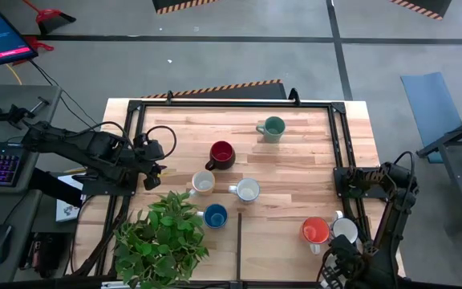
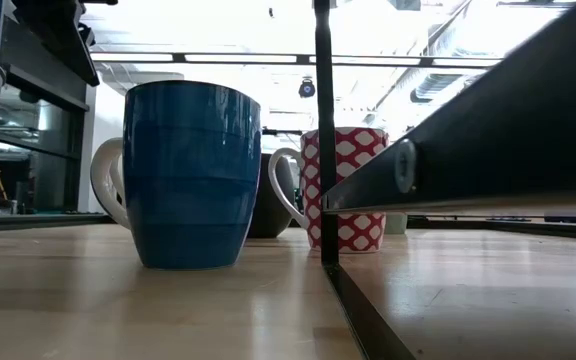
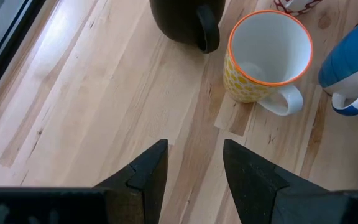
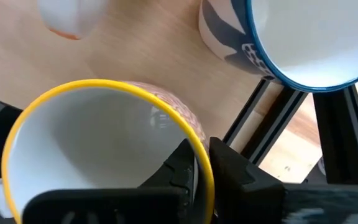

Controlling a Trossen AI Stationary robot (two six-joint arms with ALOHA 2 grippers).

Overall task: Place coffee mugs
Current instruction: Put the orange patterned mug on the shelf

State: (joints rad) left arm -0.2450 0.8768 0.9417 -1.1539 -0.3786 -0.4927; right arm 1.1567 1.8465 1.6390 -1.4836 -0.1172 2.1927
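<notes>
Crowding the table's (image 1: pixel 311 172) near edge — potted plant (image 1: pixel 160 241) beside blue mug (image 1: pixel 215 215).

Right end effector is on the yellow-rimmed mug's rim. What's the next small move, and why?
Probably open the right end effector slightly, then rise straight up. Its fingers pinch the yellow-rimmed mug by the rim, and that mug is close beside the blue-rimmed mug, seemingly at its spot; whether it rests on the table is unclear. The left end effector waits open.
</notes>
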